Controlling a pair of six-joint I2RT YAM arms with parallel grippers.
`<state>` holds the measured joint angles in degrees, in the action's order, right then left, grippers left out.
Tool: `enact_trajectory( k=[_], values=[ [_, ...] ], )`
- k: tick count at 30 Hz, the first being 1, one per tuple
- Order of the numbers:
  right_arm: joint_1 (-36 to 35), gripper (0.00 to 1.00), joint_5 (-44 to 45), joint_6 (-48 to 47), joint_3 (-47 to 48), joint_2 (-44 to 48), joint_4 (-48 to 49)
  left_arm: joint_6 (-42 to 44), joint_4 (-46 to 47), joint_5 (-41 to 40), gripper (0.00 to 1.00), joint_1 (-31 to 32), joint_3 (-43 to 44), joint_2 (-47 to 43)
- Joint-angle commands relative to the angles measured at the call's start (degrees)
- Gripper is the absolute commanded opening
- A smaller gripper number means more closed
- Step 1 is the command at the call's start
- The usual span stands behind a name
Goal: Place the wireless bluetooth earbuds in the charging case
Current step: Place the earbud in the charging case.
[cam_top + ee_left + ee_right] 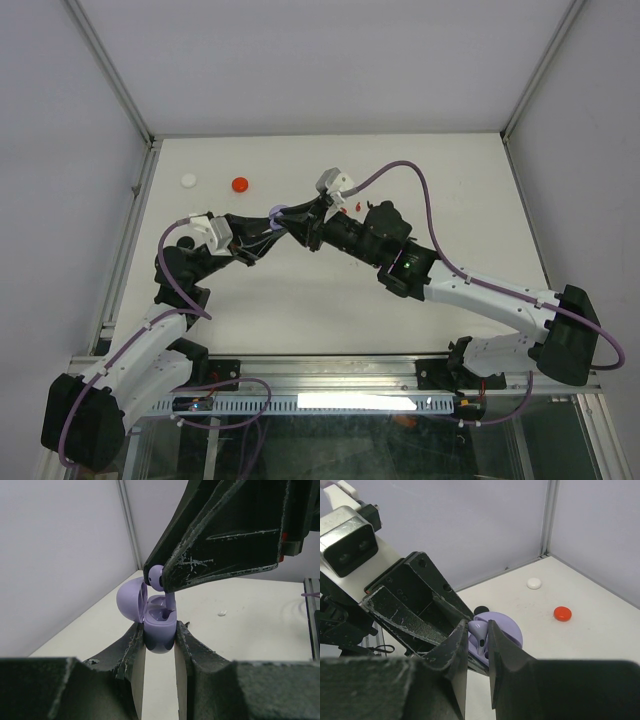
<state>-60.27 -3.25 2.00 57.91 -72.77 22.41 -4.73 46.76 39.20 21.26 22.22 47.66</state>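
My left gripper (160, 636) is shut on the base of a lavender charging case (160, 622) and holds it above the table with its lid (131, 599) open to the left. My right gripper (479, 632) is shut on a lavender earbud (481, 631). The earbud is directly over the case, its stem pointing down into the case's well. In the left wrist view the earbud's head (156, 576) sticks out from the right fingers, and the stem reaches into the case. From above, both grippers meet at the case (279, 212) near the table's middle.
A red round case (240, 184) and a white round case (189, 180) lie at the back left. Tiny red earbuds (345, 205) lie just behind the right gripper. A black round case (481, 610) lies beside the left arm. A small white earbud (222, 613) lies on the table.
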Motion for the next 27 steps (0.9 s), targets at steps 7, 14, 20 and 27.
enact_trajectory(
  k=[7, 14, 20, 27],
  values=[
    [-0.62, 0.14, 2.19, -2.73, 1.43, 0.03, 2.63, -0.62, 2.46, 1.71, 0.00, -0.49, 0.37, -0.37],
    [-0.89, 0.14, 1.66, -3.57, 1.56, -0.44, 1.06, -0.93, 2.27, 0.99, 0.00, -0.48, 0.43, -0.61],
    [-0.99, 0.14, 0.72, -3.43, 1.41, -0.45, 0.14, -1.42, 1.48, 0.53, 0.00, -0.51, 0.90, -0.50],
    [-1.08, 0.14, 0.72, -3.43, 1.49, -0.56, -1.33, -1.42, 1.02, 0.02, 0.00, -0.51, 0.91, -0.70]
  ],
)
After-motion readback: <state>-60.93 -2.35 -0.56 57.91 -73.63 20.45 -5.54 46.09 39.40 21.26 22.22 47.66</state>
